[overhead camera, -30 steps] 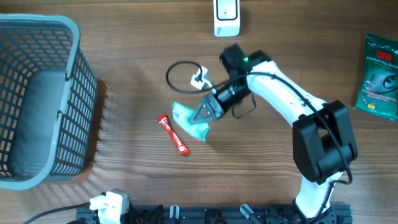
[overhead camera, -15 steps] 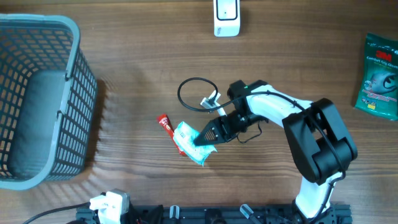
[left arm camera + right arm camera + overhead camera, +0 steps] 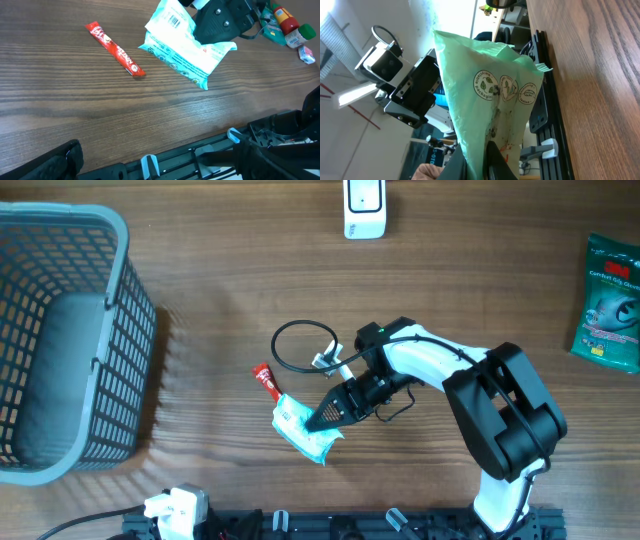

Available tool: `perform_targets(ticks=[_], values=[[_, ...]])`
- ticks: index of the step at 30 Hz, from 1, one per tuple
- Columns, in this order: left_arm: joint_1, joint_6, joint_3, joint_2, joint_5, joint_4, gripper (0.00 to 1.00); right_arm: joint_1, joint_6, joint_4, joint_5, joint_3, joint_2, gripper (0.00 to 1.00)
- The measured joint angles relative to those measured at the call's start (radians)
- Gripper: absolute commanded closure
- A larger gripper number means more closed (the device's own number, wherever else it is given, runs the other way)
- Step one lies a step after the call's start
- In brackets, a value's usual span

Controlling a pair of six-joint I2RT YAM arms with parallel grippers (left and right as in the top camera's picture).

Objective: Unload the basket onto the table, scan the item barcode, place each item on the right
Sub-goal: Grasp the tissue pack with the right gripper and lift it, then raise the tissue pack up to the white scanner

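The pale green packet [image 3: 303, 430] sits just below the centre of the overhead frame, pinched at one edge by the right hand [image 3: 322, 418], whose fingers are closed on it. It is held just beside a red stick sachet [image 3: 267, 382] lying on the surface [image 3: 200, 440]. Its barcode [image 3: 173, 20] shows in the left wrist view, near the packet's top edge. The left hand [image 3: 165, 150] is fully open and holds nothing.

The step in hand is holding the item still, away from the scanner. That is probably the white device [image 3: 363, 208] at top centre, though it is too small to be sure. The next move calls for lifting the packet there and turning its barcode face toward the device.
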Motion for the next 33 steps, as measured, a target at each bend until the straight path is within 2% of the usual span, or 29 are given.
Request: perform_targets(ticks=[21, 24, 26, 33], values=[[0.000, 0.000, 0.000, 0.000, 0.000, 0.000, 0.00, -0.001, 0.000, 0.037, 0.000, -0.001, 0.000, 0.95], [0.000, 0.000, 0.000, 0.000, 0.000, 0.000, 0.00, -0.011, 0.026, 0.156, 0.001, -0.004, 0.000, 0.95], [0.000, 0.000, 0.000, 0.000, 0.000, 0.000, 0.00, -0.041, 0.117, 0.310, 0.005, -0.008, 0.000, 0.95], [0.000, 0.000, 0.000, 0.000, 0.000, 0.000, 0.00, -0.161, 0.682, 0.966, 0.119, -0.016, 0.000, 0.95]])
